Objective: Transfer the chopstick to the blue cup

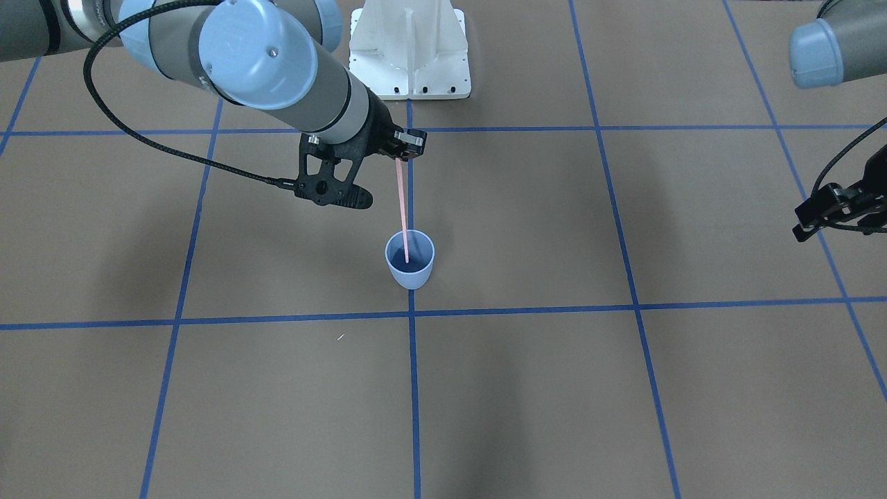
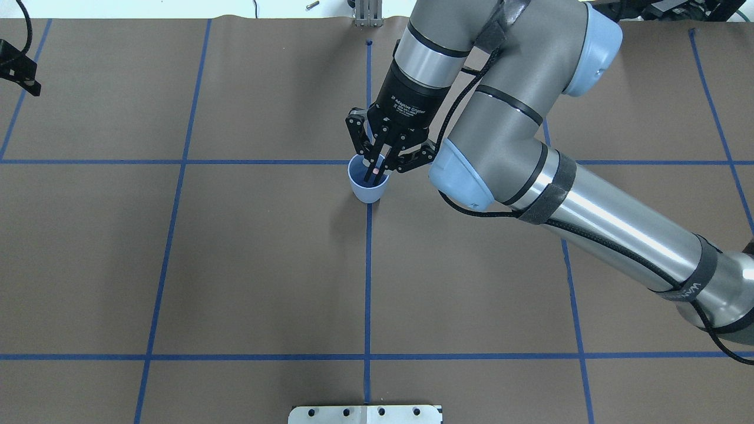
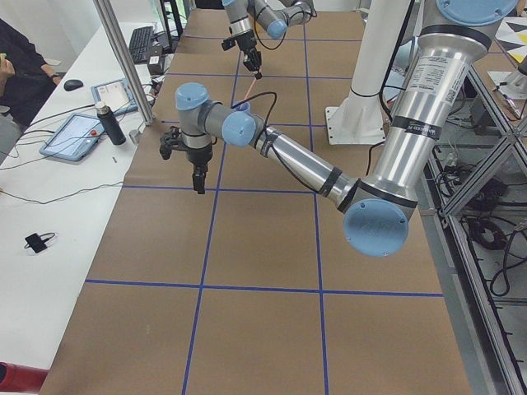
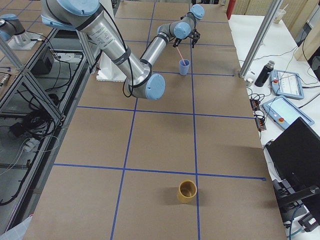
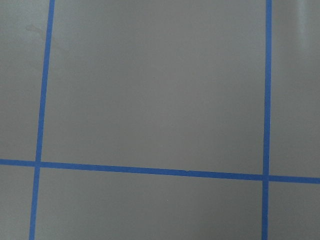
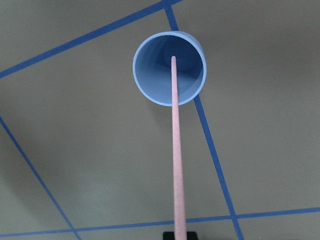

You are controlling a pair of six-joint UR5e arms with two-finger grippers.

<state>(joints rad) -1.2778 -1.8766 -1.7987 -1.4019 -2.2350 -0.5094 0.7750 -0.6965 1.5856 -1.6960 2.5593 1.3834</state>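
Pink chopstick [image 1: 402,208] near-vertical, lower tip inside blue cup [image 1: 410,276].

Brown worktop [image 1: 693,388] with a blue tape [image 1: 414,388] grid. White mount [image 1: 409,52] at the robot edge. Tan cup [image 4: 188,191] upright, just beside a tape crossing. On your side table [image 4: 242,37] you have a black bottle [image 4: 263,73], two tablets [image 4: 286,82] and a laptop [image 4: 300,150].

Cup [image 6: 150,75]: smooth plastic, soft sheen. Chopstick [image 6: 176,150] looks matt, faintly grainy. Table [image 1: 554,388] wears matt brown paper under blue tape [image 1: 414,388] lines. Right arm [image 2: 595,212] shows glossy metal with smooth blue plastic caps; right gripper [image 2: 377,168], at its 10 o'clock end, matt black.
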